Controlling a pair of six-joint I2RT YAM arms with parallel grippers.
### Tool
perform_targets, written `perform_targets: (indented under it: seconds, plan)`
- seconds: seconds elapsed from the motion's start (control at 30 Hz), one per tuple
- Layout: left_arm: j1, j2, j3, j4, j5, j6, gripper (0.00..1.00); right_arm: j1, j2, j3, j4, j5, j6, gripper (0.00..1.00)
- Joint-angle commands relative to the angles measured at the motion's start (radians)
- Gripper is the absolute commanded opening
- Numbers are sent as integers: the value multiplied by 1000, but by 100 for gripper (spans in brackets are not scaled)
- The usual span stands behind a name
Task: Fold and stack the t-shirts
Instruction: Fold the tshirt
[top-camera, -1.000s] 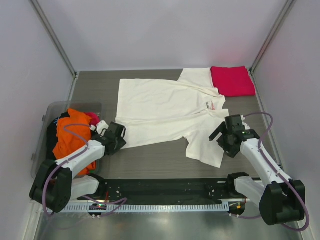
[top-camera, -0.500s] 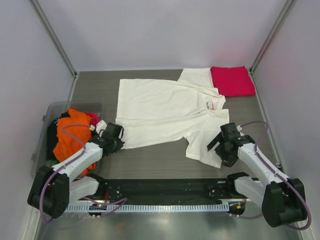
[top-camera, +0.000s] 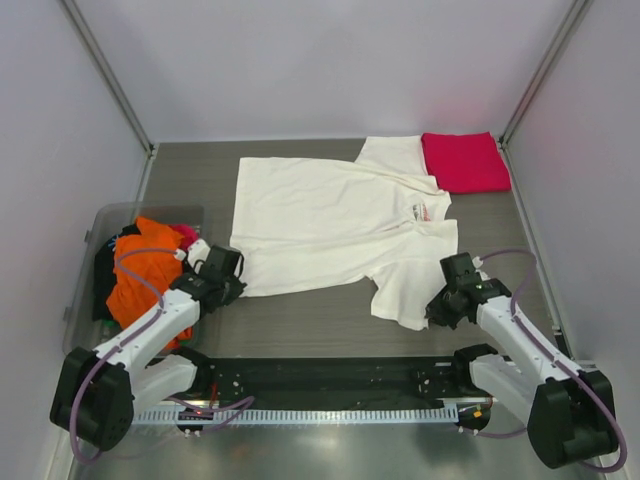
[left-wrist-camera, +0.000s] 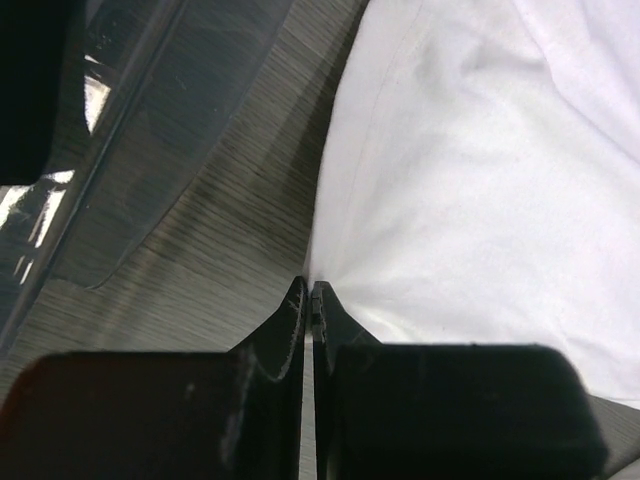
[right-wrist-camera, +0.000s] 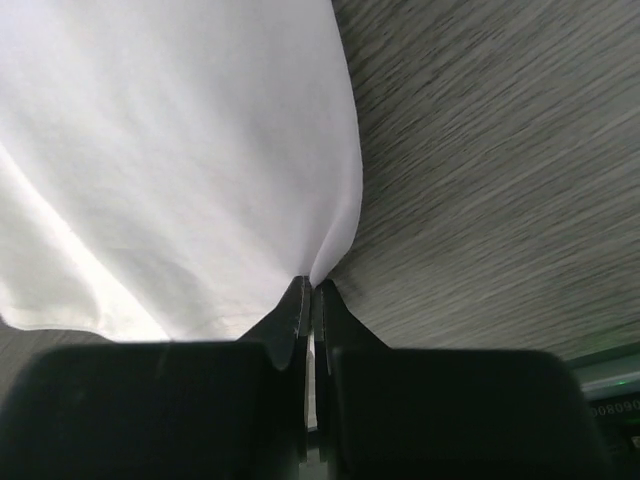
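A white t-shirt (top-camera: 330, 225) lies spread flat across the middle of the table, with a small red mark on its chest. My left gripper (top-camera: 232, 287) is shut on its near left hem corner. In the left wrist view the cloth (left-wrist-camera: 480, 200) runs into the closed left gripper (left-wrist-camera: 310, 290). My right gripper (top-camera: 437, 313) is shut on the near corner of the right sleeve. The white fabric (right-wrist-camera: 180, 150) puckers into the closed right gripper (right-wrist-camera: 312, 285). A folded pink-red t-shirt (top-camera: 463, 162) lies at the far right. Orange and dark t-shirts (top-camera: 135, 275) fill the bin.
The clear plastic bin (top-camera: 95, 225) stands at the left edge, close beside my left arm; its wall (left-wrist-camera: 150, 150) shows in the left wrist view. Grey walls enclose the table on three sides. A black rail (top-camera: 320, 375) runs along the near edge.
Both grippers have closed on the white t-shirt. The right gripper moved nearer, down to the sleeve's corner. The left one stayed in place at the hem.
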Motion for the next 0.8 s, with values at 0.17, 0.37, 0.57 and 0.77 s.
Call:
perform_targets:
  seconds: [0.17,0.37,0.57,0.77]
  plan:
    - [5,-76,102,-106,18,11,0,4,-153,279,-185,77,4,1]
    - [5,-146,173,-197,53,-2,0,6,-177,495,-357,121,-33,1]
    - [5,-224,192,-296,72,3,0,4,-243,603,-481,143,-38,1]
    - [6,-327,219,-444,66,21,0,7,-300,692,-590,140,-39,1]
